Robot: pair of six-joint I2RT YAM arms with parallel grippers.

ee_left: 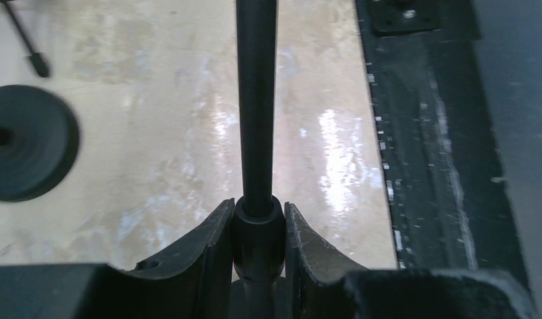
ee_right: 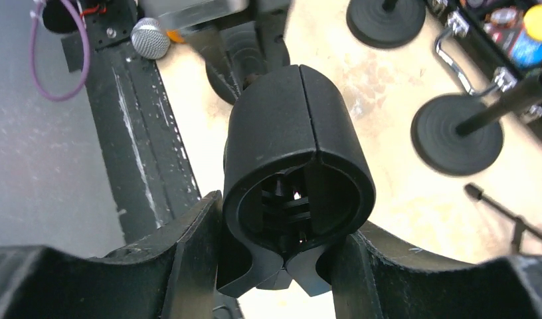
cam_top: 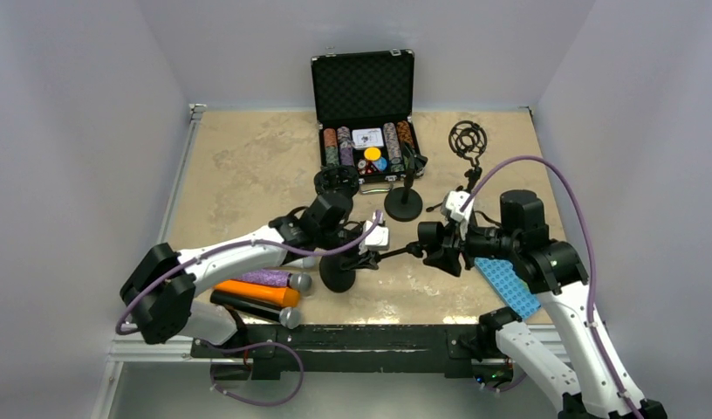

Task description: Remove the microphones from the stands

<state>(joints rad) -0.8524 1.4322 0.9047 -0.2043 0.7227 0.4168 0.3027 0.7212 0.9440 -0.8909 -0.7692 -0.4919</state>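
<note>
The left tool (ee_left: 257,211) pinched the stand pole (ee_left: 256,100); the right tool (ee_right: 286,229) clamped its clip (ee_right: 298,159), seemingly empty. Microphones (cam_top: 256,292) lay at seven o'clock; removal looked done.

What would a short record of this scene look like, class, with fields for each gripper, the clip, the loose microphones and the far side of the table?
left gripper: shut on the stand pole, at its collar
right gripper: shut on the microphone clip
clip contents: empty, no microphone inside
loose items: purple microphone, orange microphone, black microphone, lying side by side by the left arm
far side: open poker chip case; shock mount stand
</note>
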